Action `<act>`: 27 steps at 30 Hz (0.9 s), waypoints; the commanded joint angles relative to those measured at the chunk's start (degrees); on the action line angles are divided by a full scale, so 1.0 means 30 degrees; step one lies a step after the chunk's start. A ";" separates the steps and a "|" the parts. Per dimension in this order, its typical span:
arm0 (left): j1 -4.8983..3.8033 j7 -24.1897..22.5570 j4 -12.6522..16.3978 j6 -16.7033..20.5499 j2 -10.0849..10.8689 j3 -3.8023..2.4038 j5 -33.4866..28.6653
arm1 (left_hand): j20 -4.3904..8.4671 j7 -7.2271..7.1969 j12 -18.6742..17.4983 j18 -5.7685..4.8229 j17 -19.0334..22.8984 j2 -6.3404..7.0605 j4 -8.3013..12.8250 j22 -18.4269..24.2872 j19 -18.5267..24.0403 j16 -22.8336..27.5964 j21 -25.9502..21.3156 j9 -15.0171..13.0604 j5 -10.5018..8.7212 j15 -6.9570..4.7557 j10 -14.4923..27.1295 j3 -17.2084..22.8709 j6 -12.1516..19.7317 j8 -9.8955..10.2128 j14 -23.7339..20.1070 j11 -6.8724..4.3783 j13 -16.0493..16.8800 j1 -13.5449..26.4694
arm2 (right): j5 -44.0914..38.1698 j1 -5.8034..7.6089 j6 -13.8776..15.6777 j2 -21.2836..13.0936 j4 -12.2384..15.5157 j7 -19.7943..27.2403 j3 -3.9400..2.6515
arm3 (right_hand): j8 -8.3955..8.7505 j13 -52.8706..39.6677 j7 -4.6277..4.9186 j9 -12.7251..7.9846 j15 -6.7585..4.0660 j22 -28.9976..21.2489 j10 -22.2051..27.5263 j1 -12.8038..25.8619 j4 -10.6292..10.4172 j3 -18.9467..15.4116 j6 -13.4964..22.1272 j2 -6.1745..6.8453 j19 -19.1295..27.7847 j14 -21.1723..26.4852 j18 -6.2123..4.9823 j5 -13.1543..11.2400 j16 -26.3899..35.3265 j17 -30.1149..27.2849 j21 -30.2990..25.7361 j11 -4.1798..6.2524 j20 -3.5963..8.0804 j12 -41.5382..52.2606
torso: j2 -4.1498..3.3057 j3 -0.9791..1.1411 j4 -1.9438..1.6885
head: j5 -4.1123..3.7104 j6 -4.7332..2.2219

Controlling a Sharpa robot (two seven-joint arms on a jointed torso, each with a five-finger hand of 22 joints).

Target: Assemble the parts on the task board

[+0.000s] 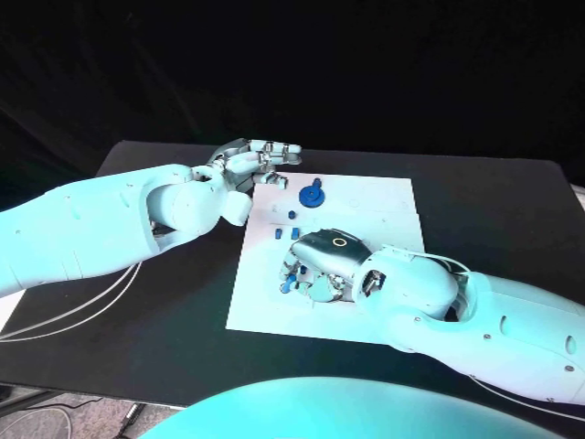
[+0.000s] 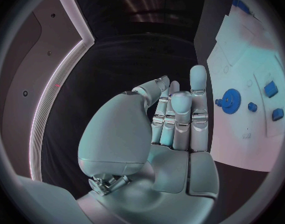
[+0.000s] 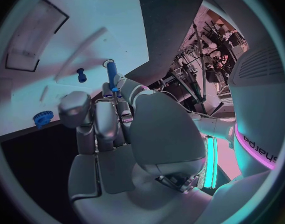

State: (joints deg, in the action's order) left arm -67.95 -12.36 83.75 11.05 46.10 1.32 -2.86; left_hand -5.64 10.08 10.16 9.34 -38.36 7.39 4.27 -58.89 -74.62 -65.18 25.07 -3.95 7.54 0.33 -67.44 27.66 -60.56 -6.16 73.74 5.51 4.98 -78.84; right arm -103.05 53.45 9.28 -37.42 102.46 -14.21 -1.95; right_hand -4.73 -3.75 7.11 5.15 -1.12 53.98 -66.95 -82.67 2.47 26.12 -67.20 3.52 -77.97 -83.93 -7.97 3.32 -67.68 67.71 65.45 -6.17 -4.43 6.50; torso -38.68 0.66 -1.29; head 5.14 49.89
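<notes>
The right hand (image 1: 330,265) lay low over the near-left part of the task board (image 1: 372,206), fingers curled down among a cluster of small blue parts (image 1: 290,274). In the right wrist view a blue peg (image 3: 110,74) stood out just past the fingertips (image 3: 75,108), its long axis running away from the palm and roughly in line with the fingers. The peg appeared to be touched or pinched at its near end, but the contact was hidden behind the fingers, so I could not tell whether it was held. A second, shorter blue part (image 3: 81,74) lay on the white plate just beside the peg, apart from it.

The left hand (image 1: 250,163) hovered off the board's far-left corner, fingers drawn close together and part-curled, holding nothing that I could see. From that hand the blue gear (image 2: 231,100) lay out to the board side, near but not touching, with small blue blocks (image 2: 271,89) further on.

Judgement: the right hand was the nearer to the peg and the cluster. The coming move likely turns on the peg's axis being in line with the fingers, so it must be tipped upright before seating.
</notes>
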 commanded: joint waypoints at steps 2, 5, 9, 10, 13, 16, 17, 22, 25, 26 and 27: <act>-0.0006 -0.0081 0.0060 -0.0367 -0.0006 -0.0014 0.0054 | -0.0010 -0.0018 0.0022 0.0316 0.0020 -0.0144 0.0057 0.0027 0.0083 0.0046 -0.0078 0.0018 0.0133 0.0000 0.0121 -0.0034 0.0159 -0.0020 -0.0140 -0.0013 0.0021 0.0103 | -0.0145 -0.0095 -0.0035 0.0104 -0.0233 0.0384 0.0000 | 0.0062 -0.0034 0.0116 -0.0010 -0.0090 -0.0017 -0.0937 -0.0128 0.0044 0.0108 -0.0013 -0.0135 -0.0066 -0.0834 0.0335 0.0112 -0.0030 -0.0025 -0.0002 0.0862 -0.0007 0.0048 | 0.0005 0.0003 0.0009 | 0.0014 0.0035; -0.0006 -0.0075 0.0069 -0.0370 0.0011 -0.0014 0.0054 | -0.0010 -0.0018 0.0022 0.0316 0.0020 -0.0144 0.0057 0.0027 0.0083 0.0046 -0.0078 0.0018 0.0133 0.0000 0.0121 -0.0034 0.0159 -0.0020 -0.0140 -0.0013 0.0021 0.0103 | -0.0148 -0.0131 -0.0078 0.0153 -0.0335 0.0399 0.0001 | 0.0062 -0.0034 0.0116 -0.0010 -0.0090 -0.0017 -0.0937 -0.0128 0.0044 0.0108 -0.0013 -0.0135 -0.0066 -0.0834 0.0335 0.0112 -0.0030 -0.0025 -0.0002 0.0862 -0.0007 0.0048 | -0.0001 0.0005 0.0022 | 0.0024 0.0035; -0.0006 -0.0065 0.0077 -0.0380 0.0019 -0.0014 0.0054 | -0.0010 -0.0018 0.0022 0.0316 0.0020 -0.0144 0.0057 0.0027 0.0083 0.0046 -0.0078 0.0018 0.0133 0.0000 0.0121 -0.0034 0.0159 -0.0020 -0.0140 -0.0013 0.0021 0.0103 | -0.0202 -0.0155 -0.0109 0.0235 -0.0456 0.0387 0.0003 | 0.0062 -0.0034 0.0116 -0.0010 -0.0090 -0.0017 -0.0937 -0.0128 0.0044 0.0108 -0.0013 -0.0135 -0.0066 -0.0834 0.0335 0.0112 -0.0030 -0.0025 -0.0002 0.0862 -0.0007 0.0048 | 0.0009 0.0003 0.0019 | 0.0019 0.0035; -0.0006 -0.0062 0.0080 -0.0383 0.0020 -0.0014 0.0054 | -0.0010 -0.0018 0.0022 0.0316 0.0020 -0.0144 0.0057 0.0027 0.0083 0.0046 -0.0078 0.0018 0.0133 0.0000 0.0121 -0.0034 0.0159 -0.0020 -0.0140 -0.0013 0.0021 0.0103 | -0.0218 -0.0159 -0.0118 0.0261 -0.0499 0.0377 0.0005 | 0.0062 -0.0034 0.0116 -0.0010 -0.0090 -0.0017 -0.0937 -0.0128 0.0044 0.0108 -0.0013 -0.0135 -0.0066 -0.0834 0.0335 0.0112 -0.0030 -0.0025 -0.0002 0.0862 -0.0007 0.0048 | 0.0011 0.0002 0.0016 | 0.0014 0.0035; -0.0006 -0.0051 0.0096 -0.0391 0.0029 -0.0014 0.0054 | -0.0010 -0.0018 0.0022 0.0316 0.0020 -0.0144 0.0057 0.0027 0.0083 0.0046 -0.0078 0.0018 0.0133 0.0000 0.0121 -0.0034 0.0159 -0.0020 -0.0140 -0.0013 0.0021 0.0103 | -0.0267 -0.0173 -0.0137 0.0367 -0.0651 0.0356 0.0016 | 0.0072 -0.0035 0.0129 -0.0010 -0.0085 -0.0013 -0.0939 -0.0117 0.0062 0.0148 -0.0011 -0.0141 -0.0061 -0.0834 0.0335 0.0131 -0.0056 -0.0002 0.0003 0.0852 -0.0007 0.0022 | 0.0003 -0.0010 0.0000 | -0.0014 0.0035; -0.0006 -0.0039 0.0109 -0.0396 0.0046 -0.0014 0.0054 | -0.0010 -0.0018 0.0022 0.0316 0.0020 -0.0144 0.0057 0.0027 0.0083 0.0046 -0.0078 0.0018 0.0133 0.0000 0.0121 -0.0034 0.0159 -0.0020 -0.0140 -0.0013 0.0021 0.0103 | -0.0297 -0.0194 -0.0143 0.0519 -0.0797 0.0348 0.0032 | 0.0072 -0.0035 0.0129 -0.0010 -0.0085 -0.0013 -0.0939 -0.0117 0.0062 0.0148 -0.0011 -0.0141 -0.0061 -0.0834 0.0335 0.0131 -0.0056 -0.0002 0.0003 0.0852 -0.0007 0.0022 | 0.0007 -0.0016 0.0004 | 0.0016 0.0035; -0.0007 -0.0035 0.0113 -0.0397 0.0051 -0.0014 0.0054 | -0.0010 -0.0018 0.0022 0.0316 0.0020 -0.0144 0.0057 0.0027 0.0083 0.0046 -0.0078 0.0018 0.0133 0.0000 0.0121 -0.0034 0.0159 -0.0020 -0.0140 -0.0013 0.0021 0.0103 | -0.0311 -0.0201 -0.0163 0.0575 -0.0841 0.0344 0.0037 | 0.0072 -0.0035 0.0129 -0.0010 -0.0085 -0.0013 -0.0939 -0.0117 0.0062 0.0148 -0.0011 -0.0141 -0.0061 -0.0834 0.0335 0.0131 -0.0056 -0.0002 0.0003 0.0852 -0.0007 0.0022 | 0.0006 -0.0014 0.0004 | 0.0030 0.0035; -0.0008 -0.0020 0.0138 -0.0402 0.0070 -0.0014 0.0054 | -0.0010 -0.0018 0.0022 0.0316 0.0020 -0.0144 0.0057 0.0027 0.0083 0.0046 -0.0078 0.0018 0.0133 0.0000 0.0121 -0.0034 0.0159 -0.0020 -0.0140 -0.0013 0.0021 0.0103 | -0.0361 -0.0223 -0.0444 0.0748 -0.0958 0.0284 0.0057 | 0.0080 -0.0037 0.0136 -0.0009 -0.0081 -0.0021 -0.0947 -0.0109 0.0076 0.0182 -0.0011 -0.0150 -0.0054 -0.0832 0.0333 0.0146 -0.0056 -0.0004 -0.0001 0.0848 -0.0008 0.0005 | 0.0006 -0.0022 -0.0024 | -0.0002 0.0035; -0.0008 -0.0013 0.0165 -0.0392 0.0095 -0.0014 0.0054 | -0.0010 -0.0018 0.0022 0.0316 0.0020 -0.0144 0.0057 0.0027 0.0083 0.0046 -0.0078 0.0018 0.0133 0.0000 0.0121 -0.0034 0.0159 -0.0020 -0.0140 -0.0013 0.0021 0.0103 | -0.0415 -0.0228 -0.0792 0.0807 -0.1005 0.0196 0.0073 | 0.0080 -0.0037 0.0136 -0.0009 -0.0081 -0.0021 -0.0947 -0.0109 0.0076 0.0182 -0.0011 -0.0150 -0.0054 -0.0832 0.0333 0.0146 -0.0056 -0.0004 -0.0001 0.0848 -0.0008 0.0005 | 0.0011 -0.0031 -0.0001 | 0.0008 0.0035; -0.0009 -0.0011 0.0173 -0.0389 0.0103 -0.0014 0.0054 | -0.0010 -0.0018 0.0022 0.0316 0.0020 -0.0144 0.0057 0.0027 0.0083 0.0046 -0.0078 0.0018 0.0133 0.0000 0.0121 -0.0034 0.0159 -0.0020 -0.0140 -0.0013 0.0021 0.0103 | -0.0435 -0.0229 -0.0896 0.0824 -0.1022 0.0160 0.0079 | 0.0080 -0.0037 0.0136 -0.0009 -0.0081 -0.0021 -0.0947 -0.0109 0.0076 0.0182 -0.0011 -0.0150 -0.0054 -0.0832 0.0333 0.0146 -0.0056 -0.0004 -0.0001 0.0848 -0.0008 0.0005 | 0.0008 -0.0028 -0.0001 | 0.0007 0.0035; -0.0009 -0.0009 0.0180 -0.0386 0.0111 -0.0014 0.0054 | -0.0010 -0.0018 0.0022 0.0316 0.0020 -0.0144 0.0057 0.0027 0.0083 0.0046 -0.0078 0.0018 0.0133 0.0000 0.0121 -0.0034 0.0159 -0.0020 -0.0140 -0.0013 0.0021 0.0103 | -0.0450 -0.0230 -0.0977 0.0844 -0.1045 0.0130 0.0088 | 0.0089 -0.0037 0.0143 -0.0010 -0.0077 -0.0041 -0.0943 -0.0094 0.0090 0.0195 -0.0005 -0.0133 -0.0043 -0.0826 0.0329 0.0149 -0.0037 -0.0026 -0.0014 0.0841 -0.0009 -0.0013 | 0.0007 -0.0023 0.0005 | 0.0009 0.0035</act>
State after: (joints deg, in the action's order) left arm -67.95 -12.23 84.10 10.90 46.44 1.32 -2.84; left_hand -5.64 10.08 10.16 9.34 -38.37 7.39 4.27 -58.90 -74.62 -65.18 25.07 -3.95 7.54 0.23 -67.44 27.66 -60.56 -6.16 73.64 5.50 4.97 -78.84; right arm -103.45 52.93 8.89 -35.03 99.51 -13.52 -1.86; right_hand -4.72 -3.81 7.10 5.04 -1.12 53.91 -66.94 -82.82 2.68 26.34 -67.19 3.49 -77.97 -83.93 -7.97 3.61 -67.68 67.69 65.45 -6.17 -4.43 6.38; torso -38.66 0.58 -1.32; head 5.16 50.00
